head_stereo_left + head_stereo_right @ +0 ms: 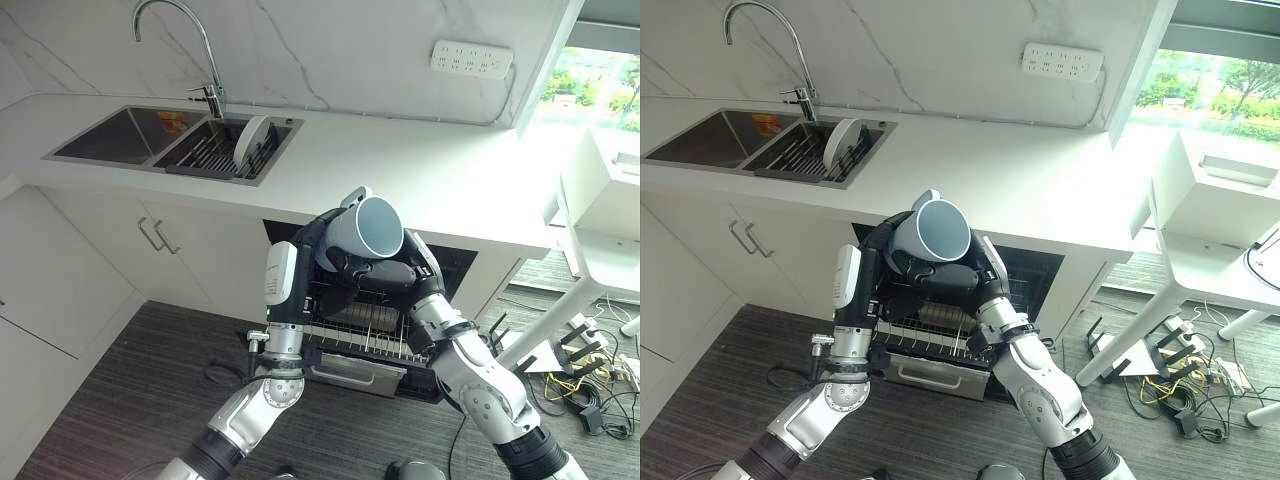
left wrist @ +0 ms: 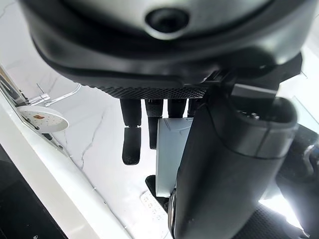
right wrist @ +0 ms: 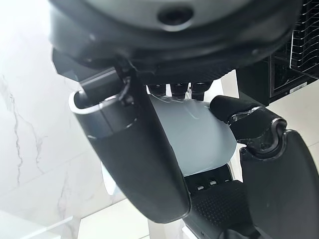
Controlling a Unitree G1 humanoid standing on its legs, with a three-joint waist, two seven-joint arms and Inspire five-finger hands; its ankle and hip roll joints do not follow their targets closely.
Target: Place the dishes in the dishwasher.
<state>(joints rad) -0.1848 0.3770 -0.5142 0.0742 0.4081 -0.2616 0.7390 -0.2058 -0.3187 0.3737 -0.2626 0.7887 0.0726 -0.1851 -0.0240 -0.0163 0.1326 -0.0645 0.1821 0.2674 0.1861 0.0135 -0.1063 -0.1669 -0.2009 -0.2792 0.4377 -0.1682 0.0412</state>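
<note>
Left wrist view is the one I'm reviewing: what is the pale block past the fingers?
Observer: A pale blue mug, tipped on its side with its mouth toward the head camera.
Operator: Which hand has it?
Observer: The left hand is closed on it; the right hand has open fingers beside it.
Operator: Is the dishwasher open?
Observer: Yes, its wire rack is pulled out, directly below the mug.
</note>
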